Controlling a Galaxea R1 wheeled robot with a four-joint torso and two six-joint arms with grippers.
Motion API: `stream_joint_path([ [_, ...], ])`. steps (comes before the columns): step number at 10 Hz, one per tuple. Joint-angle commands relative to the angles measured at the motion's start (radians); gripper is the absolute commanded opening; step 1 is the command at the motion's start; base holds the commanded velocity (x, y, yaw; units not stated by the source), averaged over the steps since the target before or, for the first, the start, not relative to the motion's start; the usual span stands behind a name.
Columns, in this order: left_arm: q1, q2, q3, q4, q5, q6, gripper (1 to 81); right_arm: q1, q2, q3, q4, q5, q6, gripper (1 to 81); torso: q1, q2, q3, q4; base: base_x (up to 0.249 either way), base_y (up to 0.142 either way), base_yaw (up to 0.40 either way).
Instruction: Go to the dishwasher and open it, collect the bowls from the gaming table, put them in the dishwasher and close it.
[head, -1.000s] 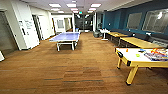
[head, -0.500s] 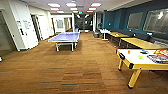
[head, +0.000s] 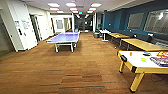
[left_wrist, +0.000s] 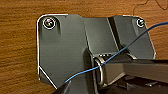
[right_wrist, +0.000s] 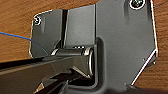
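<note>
The gaming table (head: 132, 65), white-topped with a yellow edge and yellow legs, stands at the right of the head view, close by. On its top lie a small yellow-green thing (head: 143, 59), perhaps one of the bowls, a small orange thing (head: 130, 53), a dark thing (head: 147, 53) and some colourful items (head: 161, 58) at the picture's edge. They are too blurred to name surely. The dishwasher is out of view. Both wrist views look past the robot's dark plate down at the wood-patterned floor (left_wrist: 20, 50).
A blue table-tennis table (head: 64, 38) stands ahead to the left. Yellow-wood tables (head: 142, 44) line the blue right wall. A white wall with doors (head: 23, 30) runs along the left. Open wood-patterned floor (head: 75, 67) stretches ahead towards a corridor (head: 82, 23).
The whole head view has shifted slightly, so the camera has moved a little. Nothing in the room has visibly moved.
</note>
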Motion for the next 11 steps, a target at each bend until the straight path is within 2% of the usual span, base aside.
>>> stream_joint_path([
  [1, -0.041, 0.005, -0.002, 0.005, 0.048, 0.010, 81.1, 0.039, 0.005, 0.008, -0.009, -0.054, -0.005, 81.1, 0.001, 0.000, 0.000, 0.000, 0.191, 0.000, 0.000],
  [11, -0.041, 0.017, 0.000, 0.005, 0.048, 0.010, 81.1, 0.040, 0.007, 0.010, -0.011, -0.054, -0.005, 81.1, 0.001, 0.000, 0.000, 0.000, 0.191, 0.000, 0.000],
])
